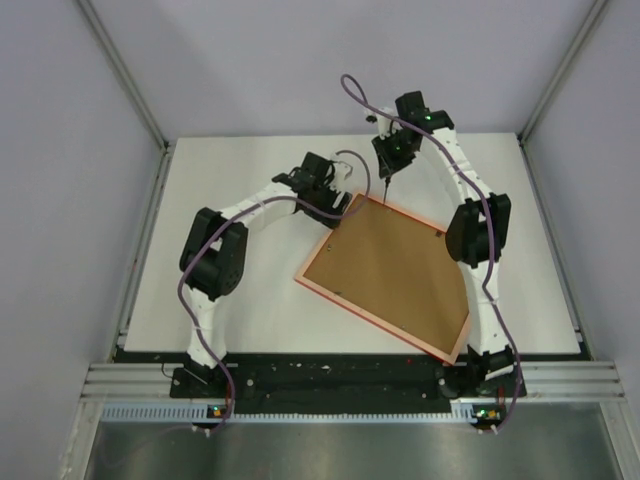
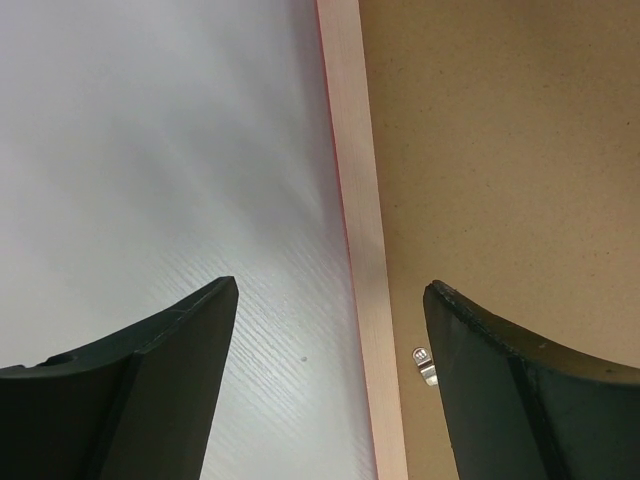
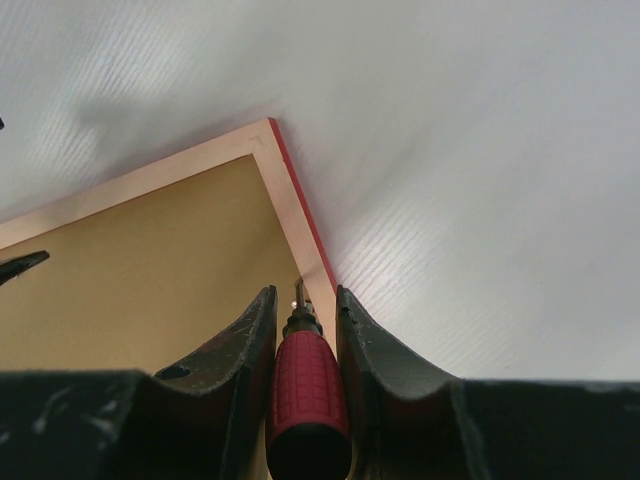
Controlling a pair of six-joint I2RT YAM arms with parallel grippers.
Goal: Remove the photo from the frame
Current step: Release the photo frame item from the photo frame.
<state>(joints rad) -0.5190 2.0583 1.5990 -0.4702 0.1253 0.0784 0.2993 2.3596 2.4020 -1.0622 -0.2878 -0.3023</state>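
A robotics lab cell: two cabled arms [image 1: 215, 255] on a rail [image 1: 350, 378] at a white table's [image 1: 540, 200] edge, grey panels [image 1: 70, 120] around.

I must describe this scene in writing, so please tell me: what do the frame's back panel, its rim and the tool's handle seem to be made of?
Back panel: probably fibreboard; it is matte brown with fine speckles.
Rim of the frame: pale and smooth, perhaps painted wood or plastic; its outer edge is red.
Tool handle: likely plastic or rubber; it is red with fine ribs.
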